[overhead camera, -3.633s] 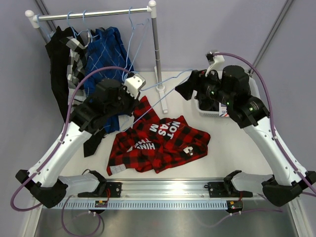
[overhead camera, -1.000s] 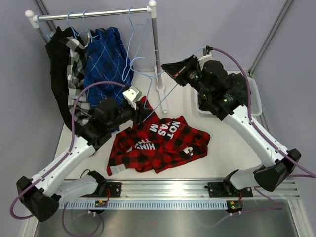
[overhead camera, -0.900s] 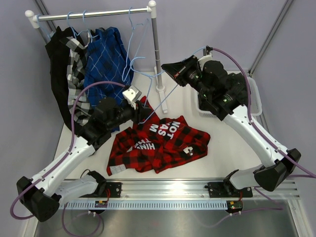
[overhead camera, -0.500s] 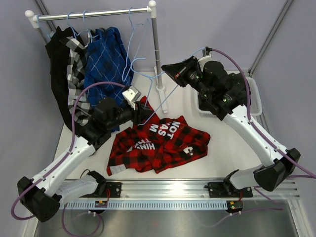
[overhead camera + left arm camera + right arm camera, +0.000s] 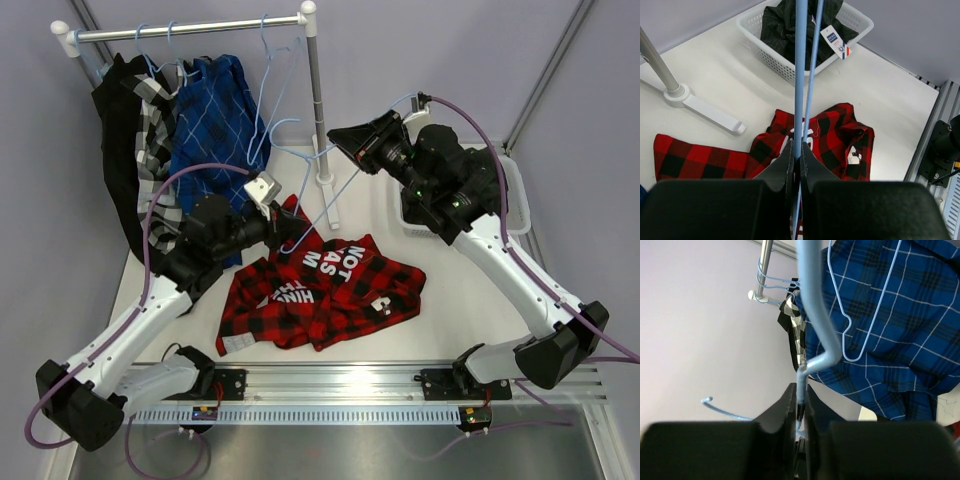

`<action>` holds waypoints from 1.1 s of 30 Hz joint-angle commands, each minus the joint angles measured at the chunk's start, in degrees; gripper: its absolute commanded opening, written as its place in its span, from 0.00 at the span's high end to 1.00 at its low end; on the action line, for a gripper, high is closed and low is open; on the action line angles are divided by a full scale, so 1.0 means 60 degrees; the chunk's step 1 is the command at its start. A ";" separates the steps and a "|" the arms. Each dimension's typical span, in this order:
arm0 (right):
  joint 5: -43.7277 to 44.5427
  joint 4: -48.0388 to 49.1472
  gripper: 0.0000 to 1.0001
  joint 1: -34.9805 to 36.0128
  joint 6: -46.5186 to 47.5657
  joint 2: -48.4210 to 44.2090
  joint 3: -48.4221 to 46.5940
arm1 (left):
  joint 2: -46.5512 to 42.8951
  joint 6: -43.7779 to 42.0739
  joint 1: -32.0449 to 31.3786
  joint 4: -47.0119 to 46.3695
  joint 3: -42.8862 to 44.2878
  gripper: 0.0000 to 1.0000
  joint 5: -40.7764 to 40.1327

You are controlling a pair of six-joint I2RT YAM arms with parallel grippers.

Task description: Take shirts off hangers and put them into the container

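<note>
An empty light-blue hanger [image 5: 322, 208] hangs in the air between my two grippers, above the red-black plaid shirt [image 5: 320, 290] that lies spread on the table. My left gripper [image 5: 292, 232] is shut on the hanger's sloping shoulder wire, near its corner. My right gripper [image 5: 333, 138] is shut on the hanger's other shoulder wire, beside the neck. The white basket [image 5: 765, 47] at the right rear holds a charcoal shirt [image 5: 790, 30]. In the top view my right arm hides most of the basket [image 5: 517, 190].
The clothes rail [image 5: 190, 30] at the back left carries a blue checked shirt [image 5: 215, 120], a black-white check shirt [image 5: 150, 120], a black shirt [image 5: 115, 110] and a bare hanger [image 5: 270, 70]. Its post [image 5: 318, 100] and foot [image 5: 685, 97] stand just behind the held hanger.
My left gripper has shut on the hanger's wire. Since the earliest frame my right arm has moved from the basket side toward the rail post and gripped the hanger. The plaid shirt has stayed put.
</note>
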State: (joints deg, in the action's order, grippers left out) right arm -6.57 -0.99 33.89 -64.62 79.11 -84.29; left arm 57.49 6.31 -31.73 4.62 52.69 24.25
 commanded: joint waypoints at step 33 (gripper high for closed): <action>0.1784 -0.5049 0.01 -0.0155 0.7460 -0.4264 0.1451 | 0.0833 -0.1095 0.1405 0.5293 0.4125 1.00 -0.5080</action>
State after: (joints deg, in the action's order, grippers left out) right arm 3.05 -29.95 33.23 -21.67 53.30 -76.69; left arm 62.63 -0.99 -24.38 35.35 75.20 -1.96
